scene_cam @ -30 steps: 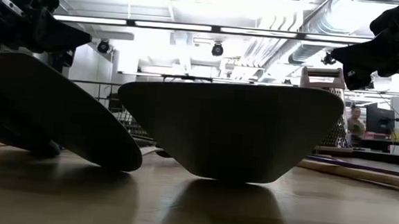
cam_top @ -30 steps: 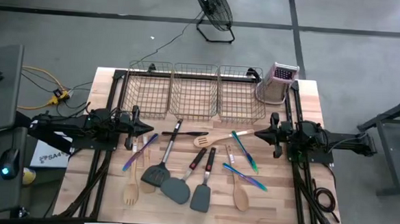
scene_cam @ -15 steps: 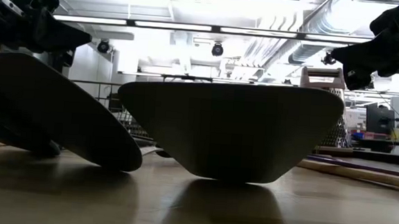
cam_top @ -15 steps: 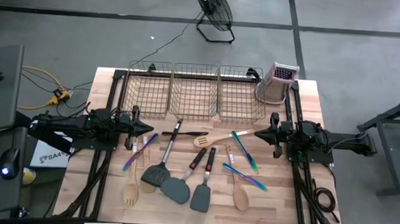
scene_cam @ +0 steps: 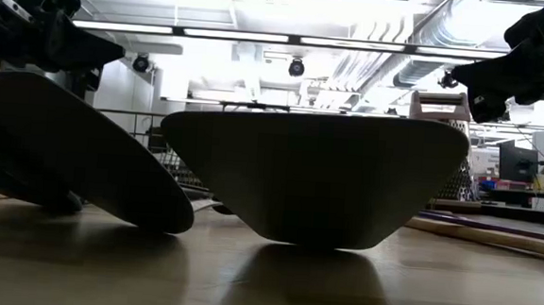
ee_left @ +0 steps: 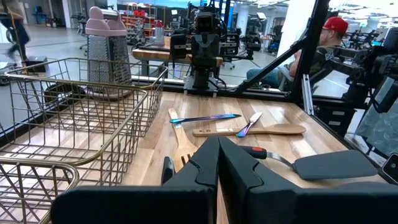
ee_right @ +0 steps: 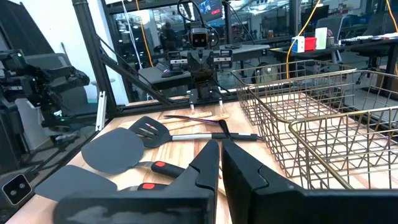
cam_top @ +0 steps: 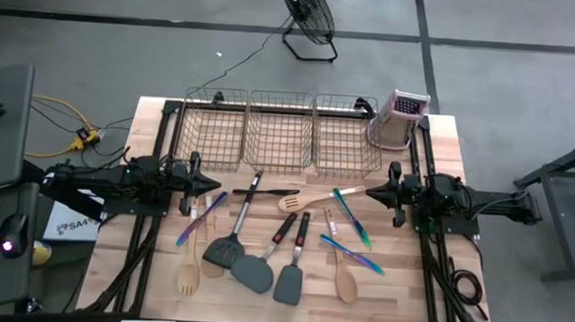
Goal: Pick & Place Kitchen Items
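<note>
Several kitchen items lie flat on the wooden table (cam_top: 152,114) between my two arms. There are a slotted black spatula (cam_top: 226,249), two dark grey spatulas (cam_top: 253,273) (cam_top: 290,282), a purple piece (cam_top: 201,219), a teal piece (cam_top: 350,216), a blue piece (cam_top: 353,254), a wooden slotted spoon (cam_top: 310,200), a wooden spoon (cam_top: 345,279) and a wooden fork (cam_top: 189,274). My left gripper (cam_top: 207,183) (ee_left: 217,148) is shut and empty at the table's left, above the purple piece's far end. My right gripper (cam_top: 370,193) (ee_right: 221,152) is shut and empty at the right, beside the teal piece.
Three wire mesh baskets (cam_top: 281,131) stand side by side along the far edge. A metal box grater with a pinkish top (cam_top: 401,118) stands at the far right corner. In the low view a spatula blade (scene_cam: 313,179) fills the near foreground. A person in a red cap (ee_left: 333,37) sits beyond the table.
</note>
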